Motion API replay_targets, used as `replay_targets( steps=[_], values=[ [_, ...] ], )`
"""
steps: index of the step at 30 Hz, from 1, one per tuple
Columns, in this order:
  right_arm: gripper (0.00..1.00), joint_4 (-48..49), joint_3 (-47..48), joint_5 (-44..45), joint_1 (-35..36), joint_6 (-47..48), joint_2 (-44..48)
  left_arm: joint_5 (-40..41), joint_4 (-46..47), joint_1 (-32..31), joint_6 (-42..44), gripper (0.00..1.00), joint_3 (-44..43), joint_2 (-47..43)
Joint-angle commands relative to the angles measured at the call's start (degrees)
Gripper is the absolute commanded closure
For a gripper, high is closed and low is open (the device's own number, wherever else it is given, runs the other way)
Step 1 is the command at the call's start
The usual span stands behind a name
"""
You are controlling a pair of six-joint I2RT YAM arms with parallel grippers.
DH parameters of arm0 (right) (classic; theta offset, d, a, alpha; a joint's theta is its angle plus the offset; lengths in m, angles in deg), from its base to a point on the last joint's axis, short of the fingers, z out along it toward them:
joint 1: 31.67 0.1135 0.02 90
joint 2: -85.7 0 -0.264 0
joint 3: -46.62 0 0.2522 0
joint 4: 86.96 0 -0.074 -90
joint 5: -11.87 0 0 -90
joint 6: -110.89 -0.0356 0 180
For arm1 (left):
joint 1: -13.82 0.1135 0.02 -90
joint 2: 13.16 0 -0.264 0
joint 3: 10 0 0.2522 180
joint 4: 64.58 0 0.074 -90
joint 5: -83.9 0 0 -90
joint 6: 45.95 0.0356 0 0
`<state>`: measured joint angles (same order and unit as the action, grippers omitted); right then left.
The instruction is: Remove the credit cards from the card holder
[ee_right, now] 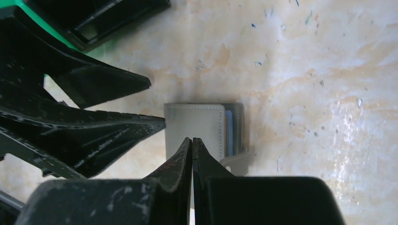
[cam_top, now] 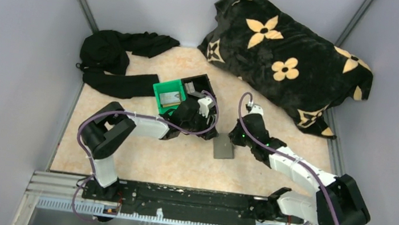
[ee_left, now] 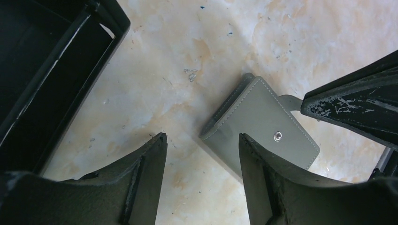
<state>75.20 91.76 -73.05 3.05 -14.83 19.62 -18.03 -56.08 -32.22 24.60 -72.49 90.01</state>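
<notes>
- My left gripper [ee_left: 202, 140] stands with its fingers well apart and nothing between them. It hangs over the table [ee_left: 155, 84], with the card holder just past its fingertips.
- My right gripper [ee_right: 192, 143] has its fingers pressed flat together, tips over the far right corner of the card holder [ee_right: 195, 125]. I cannot tell whether they pinch its strap tab [ee_right: 239, 161].
- The card holder lies flat and folded near the middle of the table, between my two grippers. A metal snap [ee_left: 278, 136] shows on its cover, and a blue strip [ee_right: 229, 126] shows at its open side.
- There is raised lettering along one left finger, too small to read.
- A black blanket [cam_top: 289, 60] with tan flower and monogram marks is heaped at the far right; I cannot read the marks.
- A green bin [cam_top: 159, 91] with a silvery-grey credit card [cam_top: 171, 96] inside sits beside a black bin [cam_top: 204, 81], just beyond my left gripper.
- A black cloth [cam_top: 115, 59] lies at the far left.
</notes>
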Motion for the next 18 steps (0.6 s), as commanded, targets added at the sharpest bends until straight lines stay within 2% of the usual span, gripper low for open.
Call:
replay_targets(
  steps=[1, 5, 11, 14, 18],
  values=[
    [1.00, -2.6, -2.6, 1.6, 0.4, -2.4, 3.7, 1.1, -0.8, -0.4, 0.3, 0.34, -1.2, 0.2],
    [1.00, -5.9, -4.9, 3.4, 0.0, -3.1, 7.2, 1.0, -0.2, -0.4, 0.0, 0.28, -1.1, -0.2],
    [1.00, -5.9, -5.9, 2.6, -0.4, -2.9, 6.4, 0.1, 0.5, -0.6, 0.1, 0.27, -0.6, -1.5],
    [0.89, -4.4, -6.0, 2.3, -0.5, -2.3, 3.8, -0.3, 1.0, -0.7, 0.2, 0.27, 0.1, -2.8],
    [0.89, -2.4, -6.2, 1.2, -0.4, -1.2, 0.6, -0.7, 2.3, -0.8, 0.3, 0.27, 1.8, -6.2]
  ],
)
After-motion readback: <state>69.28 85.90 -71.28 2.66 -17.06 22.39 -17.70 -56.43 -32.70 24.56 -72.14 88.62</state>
